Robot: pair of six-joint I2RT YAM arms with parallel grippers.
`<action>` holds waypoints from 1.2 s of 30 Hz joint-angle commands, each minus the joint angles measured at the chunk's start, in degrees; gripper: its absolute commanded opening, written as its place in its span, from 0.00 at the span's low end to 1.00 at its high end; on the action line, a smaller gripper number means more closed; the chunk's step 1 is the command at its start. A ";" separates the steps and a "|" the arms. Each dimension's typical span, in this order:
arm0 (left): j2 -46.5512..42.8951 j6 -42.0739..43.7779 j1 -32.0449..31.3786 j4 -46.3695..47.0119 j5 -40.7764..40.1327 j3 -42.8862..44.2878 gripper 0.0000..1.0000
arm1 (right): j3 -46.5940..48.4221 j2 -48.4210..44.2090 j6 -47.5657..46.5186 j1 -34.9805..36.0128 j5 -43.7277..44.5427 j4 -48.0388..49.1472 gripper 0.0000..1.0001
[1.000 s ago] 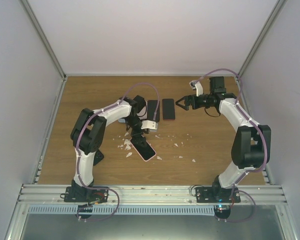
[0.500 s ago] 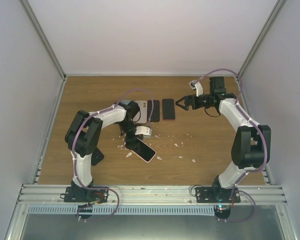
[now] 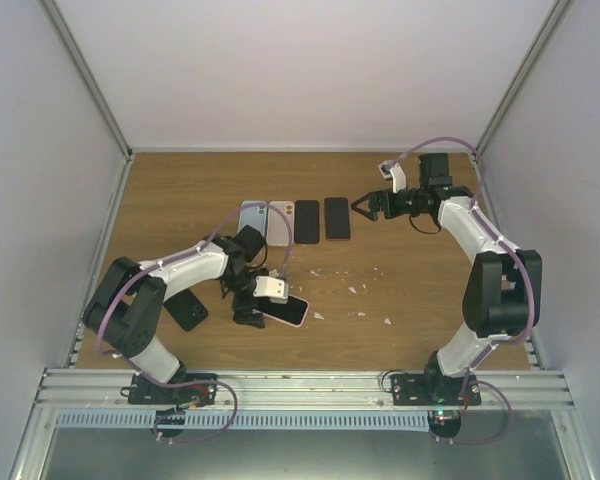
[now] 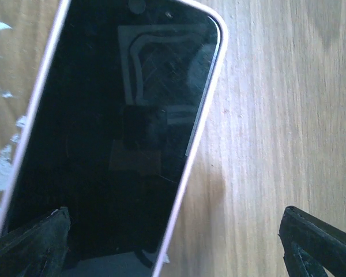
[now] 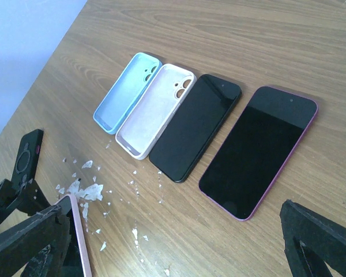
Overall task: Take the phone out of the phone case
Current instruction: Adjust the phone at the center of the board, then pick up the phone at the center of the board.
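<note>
The phone in its pink case lies screen up on the table, just right of my left gripper. In the left wrist view the phone's dark screen fills the left half, and its near end lies between my spread fingers, close to the left finger. The left gripper is open and holds nothing. My right gripper is open and empty at the back right, beside a purple-edged phone. In the right wrist view the pink case's edge shows at the lower left.
A row lies at the back: a light blue case, a pale pink case, a black phone and the purple-edged phone. A black case lies at the left. White flakes are scattered mid-table.
My left arm has swung back toward the near left, uncovering the back row. The pink-cased phone has turned flatter and slid slightly nearer. The right arm has not moved.
</note>
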 commanded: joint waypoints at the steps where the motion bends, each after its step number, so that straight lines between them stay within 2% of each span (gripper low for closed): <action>1: -4.08 -1.96 -1.27 5.17 -2.50 -2.83 0.99 | 0.10 -0.66 -1.00 -0.46 -1.42 0.60 1.00; 6: -6.99 -1.70 -2.99 8.57 -6.35 -2.15 0.99 | 0.11 -0.70 -0.92 -0.50 -1.56 0.68 1.00; 10: -10.61 2.39 -6.08 15.32 -11.57 -5.92 0.99 | 0.03 -1.05 -1.05 -0.53 -1.28 0.64 0.99; 13: -11.05 5.34 -7.68 16.51 -13.26 -7.04 0.99 | -0.11 -1.27 -1.22 -0.53 -1.11 0.55 1.00; 22: -1.60 5.06 -8.60 9.65 -9.95 -0.93 0.99 | -0.18 -1.13 -1.16 -0.49 -1.09 0.50 0.99; 36: 5.82 4.84 -8.83 12.08 -15.17 -1.09 0.99 | -0.80 -3.71 -0.37 -0.68 0.97 3.35 1.00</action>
